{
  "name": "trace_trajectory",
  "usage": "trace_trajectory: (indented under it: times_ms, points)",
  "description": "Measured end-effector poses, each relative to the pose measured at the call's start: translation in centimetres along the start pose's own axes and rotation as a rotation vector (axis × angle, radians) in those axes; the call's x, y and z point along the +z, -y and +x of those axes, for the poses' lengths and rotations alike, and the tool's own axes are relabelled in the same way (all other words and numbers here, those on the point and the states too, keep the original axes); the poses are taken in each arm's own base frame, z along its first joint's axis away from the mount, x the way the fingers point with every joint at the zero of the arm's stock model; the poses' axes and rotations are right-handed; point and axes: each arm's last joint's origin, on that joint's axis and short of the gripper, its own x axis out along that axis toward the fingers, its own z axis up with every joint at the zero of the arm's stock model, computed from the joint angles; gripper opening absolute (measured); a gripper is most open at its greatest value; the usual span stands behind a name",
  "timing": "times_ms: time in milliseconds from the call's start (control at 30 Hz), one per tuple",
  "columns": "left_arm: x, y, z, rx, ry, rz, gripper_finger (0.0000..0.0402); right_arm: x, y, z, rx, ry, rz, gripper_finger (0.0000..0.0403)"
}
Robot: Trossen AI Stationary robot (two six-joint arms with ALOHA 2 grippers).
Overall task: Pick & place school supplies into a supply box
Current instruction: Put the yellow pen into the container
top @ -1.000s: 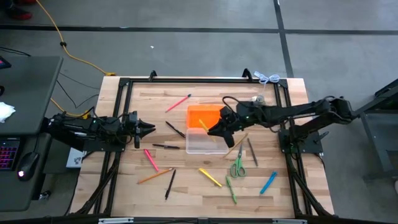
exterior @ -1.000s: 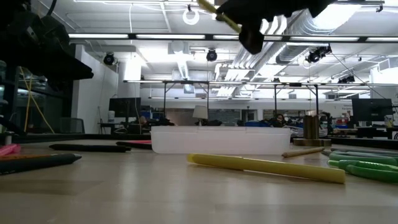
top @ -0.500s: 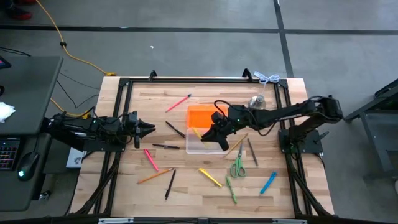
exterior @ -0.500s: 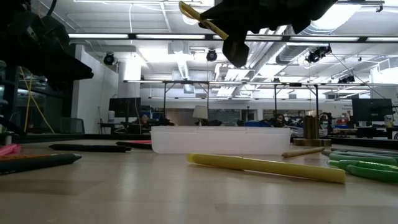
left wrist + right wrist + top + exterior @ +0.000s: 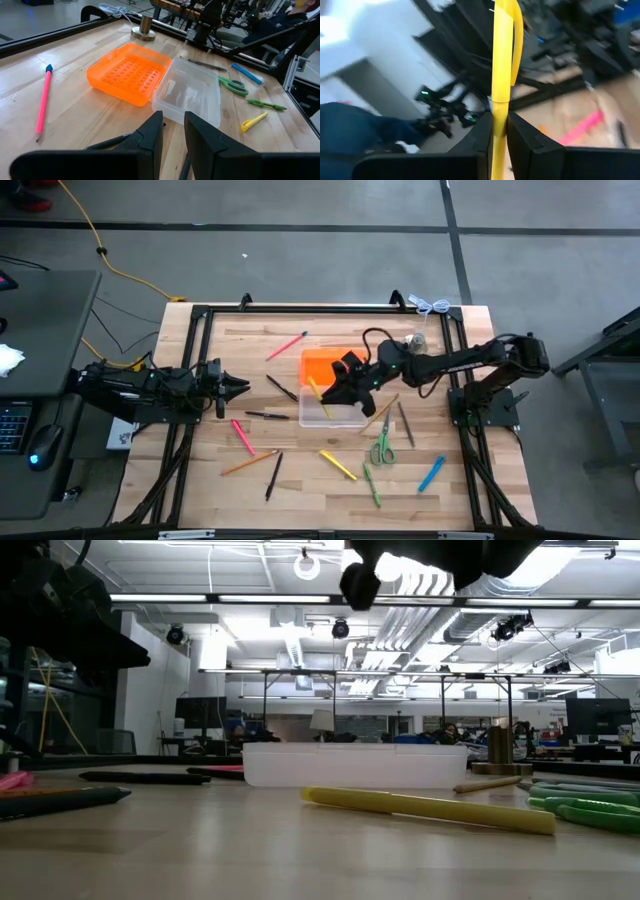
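Note:
My right gripper [image 5: 336, 387] hangs over the clear supply box [image 5: 330, 413], whose orange lid [image 5: 325, 364] lies open on the far side, and it is shut on a yellow pen [image 5: 316, 391]. The low view shows only the gripper's dark underside [image 5: 358, 578], above the box [image 5: 355, 765]. Other pens, pencils and green scissors [image 5: 382, 448] lie flat on the table around the box. My left gripper [image 5: 240, 387] waits near the table's left edge, pointing at the box [image 5: 192, 97], its fingers [image 5: 150, 137] a narrow gap apart. My right gripper pinches the yellow pen [image 5: 502, 107] between its two fingers [image 5: 482, 137]. The pen's long free end [image 5: 503, 45] sticks out past the fingertips. It is lifted clear, above the clear box.
On the table lie a pink pencil [image 5: 287, 345], black pens [image 5: 267, 416], a pink marker [image 5: 243, 436], an orange pencil [image 5: 248, 464], a yellow marker [image 5: 338, 464], a green pen [image 5: 371, 485] and a blue pen [image 5: 431, 473]. A metal bell [image 5: 413, 340] stands behind the box. A black frame borders the table.
My right gripper, still shut on the yellow pen, has moved toward the table's left over the clear box and has turned. In the low view it dipped, then rose, and the pen has left that picture at the top.

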Motion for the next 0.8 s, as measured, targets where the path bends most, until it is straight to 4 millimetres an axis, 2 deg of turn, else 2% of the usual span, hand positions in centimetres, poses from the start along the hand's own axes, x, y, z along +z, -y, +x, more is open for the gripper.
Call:
trace_trajectory:
  times_ms: [500, 800]
  points:
    - [0.0, 0.0, 0.0, 0.0, 0.0, 0.0, 0.0111, 2.3, -2.9, -0.7, 0.351, 0.14, -0.123, 0.0028]
    - [0.0, 0.0, 0.0, 0.0, 0.0, 0.0, 0.0111, 3.1, -4.2, -1.4, 0.46, 0.229, -0.203, 0.0026]
